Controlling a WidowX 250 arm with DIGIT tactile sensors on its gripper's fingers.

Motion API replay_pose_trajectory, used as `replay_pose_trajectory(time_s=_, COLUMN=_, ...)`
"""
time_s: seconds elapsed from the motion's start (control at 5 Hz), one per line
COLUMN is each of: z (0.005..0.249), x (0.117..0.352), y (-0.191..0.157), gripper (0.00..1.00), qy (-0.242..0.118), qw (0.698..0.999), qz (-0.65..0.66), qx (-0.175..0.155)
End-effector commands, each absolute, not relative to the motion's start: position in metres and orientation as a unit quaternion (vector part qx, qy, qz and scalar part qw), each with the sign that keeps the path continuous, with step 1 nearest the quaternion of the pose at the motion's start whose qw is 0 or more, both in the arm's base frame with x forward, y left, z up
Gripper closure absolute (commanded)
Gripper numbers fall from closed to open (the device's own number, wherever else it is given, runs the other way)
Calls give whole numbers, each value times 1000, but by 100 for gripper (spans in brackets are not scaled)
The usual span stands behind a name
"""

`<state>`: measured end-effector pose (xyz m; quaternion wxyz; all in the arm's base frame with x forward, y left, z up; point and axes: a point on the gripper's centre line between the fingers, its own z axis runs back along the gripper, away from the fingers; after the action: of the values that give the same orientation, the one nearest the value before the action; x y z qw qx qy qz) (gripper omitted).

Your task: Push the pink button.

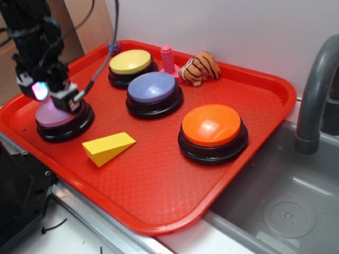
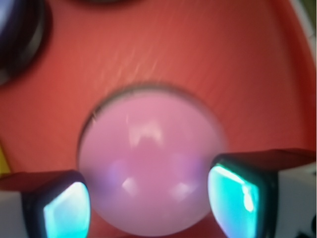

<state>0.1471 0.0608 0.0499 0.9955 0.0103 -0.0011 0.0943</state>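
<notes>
Handling: we judged the large round pale pink-mauve dome button on a black base (image 1: pixel 59 117) to be rigid smooth plastic, light, probably sprung; nothing to grasp, only the cap to press from above.
Contact point: we would have pressed at the dome's crown, since a glossy curved top could let a fingertip slide off towards the rim.
Look: the wrist view (image 2: pixel 148 166) showed a shiny pink dome with soft highlights, blurred.
Location: it sat at the near left corner of the red plastic tray (image 1: pixel 159 196), just left of the yellow wedge block (image 1: pixel 108 147).
Gripper: the black gripper (image 1: pixel 52 92) hovered directly over the button, fingers (image 2: pixel 67 208) apart and straddling the dome, holding nothing.
Contact: we could not tell whether it touched.
</notes>
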Motion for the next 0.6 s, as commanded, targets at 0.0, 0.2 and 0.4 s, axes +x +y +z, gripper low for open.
replay_pose_trajectory(time_s=0.0, z=44, x=149, y=68, gripper=0, qy=-1, qw=994, qz=103, qx=19)
replay_pose_trajectory(time_s=0.2, z=65, x=158, y=68, gripper=0, qy=-15, qw=994, qz=104, qx=20)
replay_pose_trajectory(time_s=0.4, z=88, x=167, y=71, gripper=0, qy=-23, qw=994, qz=108, qx=13)
